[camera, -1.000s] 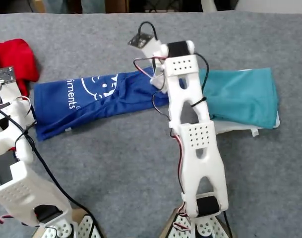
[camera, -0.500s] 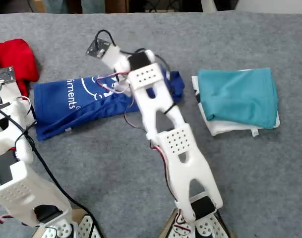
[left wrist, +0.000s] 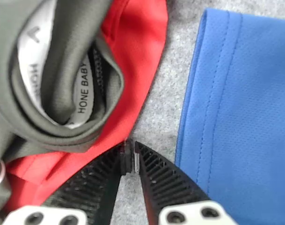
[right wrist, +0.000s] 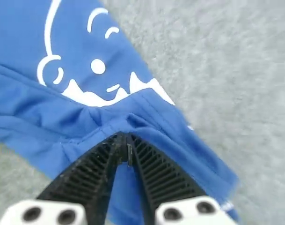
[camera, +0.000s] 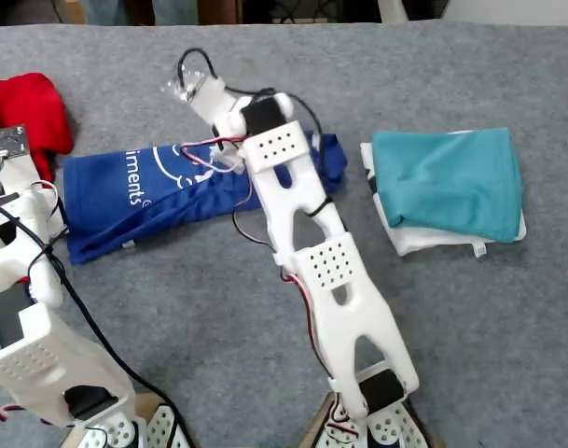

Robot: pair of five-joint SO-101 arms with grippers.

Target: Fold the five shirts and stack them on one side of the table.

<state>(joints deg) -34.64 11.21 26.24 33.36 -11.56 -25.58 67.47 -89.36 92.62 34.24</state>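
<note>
Long blue printed jersey shirt [camera: 153, 191]: centre-left of high view, on grey felt worktop [camera: 172, 308], right end gathered. The right jaws are closed, empty, above it; left jaws closed, empty, beside crumpled red shirt [camera: 27, 107]. Folded teal shirt [camera: 447, 182]: stacked at right.

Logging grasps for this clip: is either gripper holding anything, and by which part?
The right gripper is shut on nothing above the blue shirt; the left gripper is shut on nothing.
</note>
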